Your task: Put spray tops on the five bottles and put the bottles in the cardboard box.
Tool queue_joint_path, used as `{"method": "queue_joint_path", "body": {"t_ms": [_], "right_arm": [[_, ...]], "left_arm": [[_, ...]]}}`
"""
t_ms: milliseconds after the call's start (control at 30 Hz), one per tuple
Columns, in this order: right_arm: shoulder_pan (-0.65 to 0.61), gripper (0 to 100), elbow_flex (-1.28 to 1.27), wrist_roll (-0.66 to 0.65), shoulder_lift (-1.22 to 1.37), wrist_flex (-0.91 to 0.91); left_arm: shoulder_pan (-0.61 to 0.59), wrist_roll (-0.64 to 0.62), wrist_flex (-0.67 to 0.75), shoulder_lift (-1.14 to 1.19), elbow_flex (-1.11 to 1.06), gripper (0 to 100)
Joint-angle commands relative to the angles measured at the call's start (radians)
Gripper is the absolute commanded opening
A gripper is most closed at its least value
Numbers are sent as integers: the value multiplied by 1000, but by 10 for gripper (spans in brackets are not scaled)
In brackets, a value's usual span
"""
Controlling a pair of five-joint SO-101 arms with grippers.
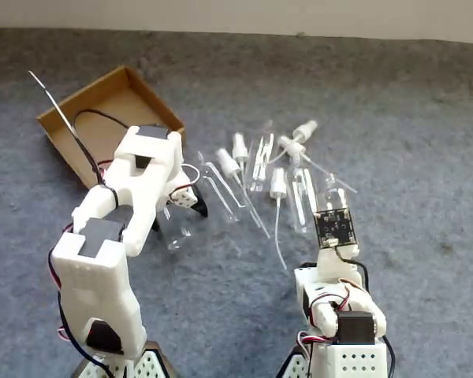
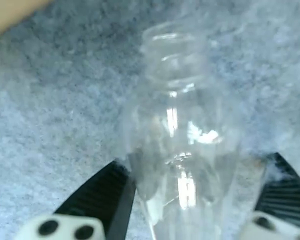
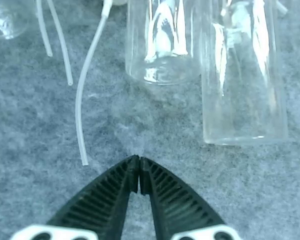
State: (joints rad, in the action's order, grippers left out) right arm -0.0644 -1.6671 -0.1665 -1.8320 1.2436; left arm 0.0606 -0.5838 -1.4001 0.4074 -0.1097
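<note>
A clear bottle without a top lies on the grey carpet between the black fingers of my left gripper, which is open; one finger touches its side, the other stands just off it. From above, that bottle lies just below the left gripper. My right gripper is shut on nothing, low over the carpet, short of two clear bottles. Several white spray tops with long dip tubes lie scattered among the other bottles. The cardboard box sits at the far left.
A thin dip tube curves across the carpet close to the right gripper's tips. A black cable from the left arm runs over the box. Open carpet lies at the right and along the far side.
</note>
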Motion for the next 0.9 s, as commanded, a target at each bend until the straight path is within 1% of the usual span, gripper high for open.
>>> {"method": "queue_joint_path", "body": {"t_ms": [0,167,433,500,600,633,733,867], "right_arm": [[-5,5,-159,-6,-4,7],[-5,5,-159,-6,-4,7],[-5,5,-159,-6,-4,7],[-5,5,-159,-6,-4,7],[-5,5,-159,-6,-4,7],[-5,5,-159,-6,-4,7],[-5,5,-159,-6,-4,7],[-5,5,-159,-6,-4,7]], "left_arm": [[7,6,-31,-7,39,305],[5,-78,-31,-2,39,305],[4,-81,-34,-5,38,297],[4,-81,-32,-5,38,240],[4,-74,-28,-5,47,111],[5,-58,-26,-5,47,95],[10,26,-29,-5,47,107],[5,109,-35,-7,47,105]]}}
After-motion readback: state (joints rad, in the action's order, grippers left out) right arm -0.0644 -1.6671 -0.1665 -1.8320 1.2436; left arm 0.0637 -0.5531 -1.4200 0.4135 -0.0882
